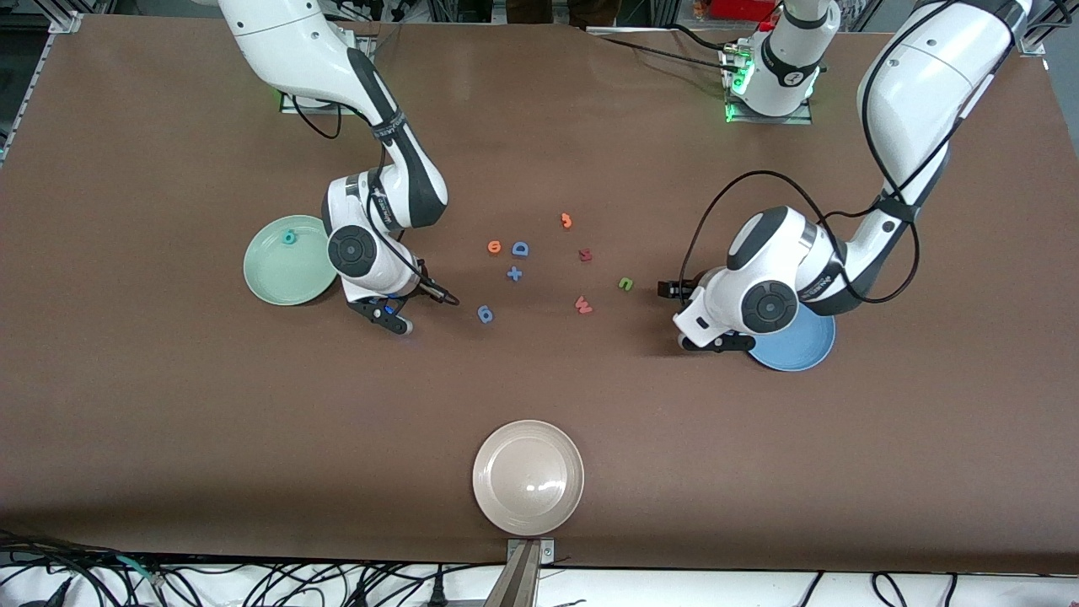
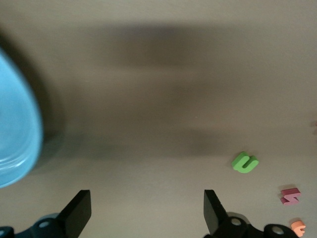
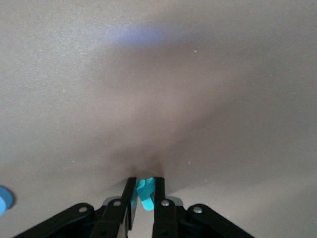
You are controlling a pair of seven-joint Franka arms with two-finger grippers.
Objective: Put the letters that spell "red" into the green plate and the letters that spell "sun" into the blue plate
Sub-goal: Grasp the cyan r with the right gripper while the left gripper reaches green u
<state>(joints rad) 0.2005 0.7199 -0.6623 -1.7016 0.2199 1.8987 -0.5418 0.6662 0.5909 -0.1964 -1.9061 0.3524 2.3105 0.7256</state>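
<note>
The beige plate [image 1: 528,477] lies nearest the front camera, holds nothing, and has no part in the task.

**Green plate** [image 1: 274,274]: 1 teal letter [image 1: 289,238] lies on it, near the rim farthest from the camera. Its shape cannot be read for certain. The right hand [image 1: 396,314] sits low over the worktop [image 1: 169,405] beside this plate, on the side toward the scattered letters. In the right wrist view its fingers [image 3: 130,196] are pinched narrow on a small teal piece [image 3: 144,194], judged to be a second letter of "red". It has not been delivered.

**Orange round letter** [image 1: 495,247]: lies among the scattered pieces at mid-worktop, next to the blue capital D [image 1: 521,249]. Judged to be the "e", not yet collected.

**Blue plate** [image 1: 797,341]: partly covered by the left arm. No letter shows on the visible part. The left hand [image 1: 716,341] hovers just beside it with the fingers [image 2: 77,210] spread wide and holding nothing.

**Green "n"** [image 1: 625,284]: lies on the worktop close to the left hand, toward the scattered pieces. The yellow "s" and "u" cannot be found in any view; they may be hidden under the left arm.

**Distractors, all untouched:** blue plus [image 1: 514,273], blue round piece [image 1: 485,314], orange 3 [image 1: 566,221], dark red piece [image 1: 585,255], red W [image 1: 582,304].

**Status:** "red" stands at 1 letter placed, 1 gripped, 1 left. "sun" progress cannot be confirmed.
</note>
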